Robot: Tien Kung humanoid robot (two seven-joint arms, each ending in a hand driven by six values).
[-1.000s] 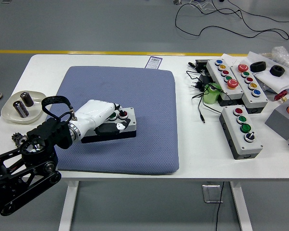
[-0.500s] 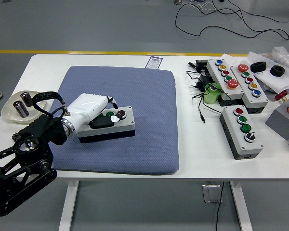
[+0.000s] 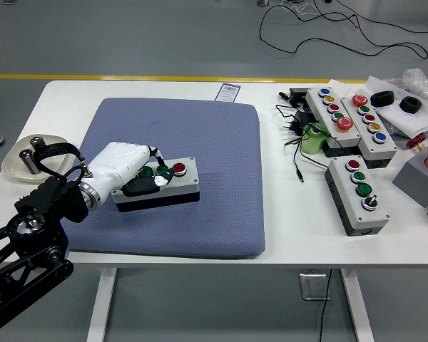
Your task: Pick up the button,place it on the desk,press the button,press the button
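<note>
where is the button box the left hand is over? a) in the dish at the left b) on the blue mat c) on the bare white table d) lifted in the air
b: the button box lies flat on the blue mat, with the left hand hovering over its left end.

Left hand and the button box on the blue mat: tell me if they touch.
Not touching. The head view shows the left hand hovering over the button box, fingers over its green buttons, raised off it.
</note>
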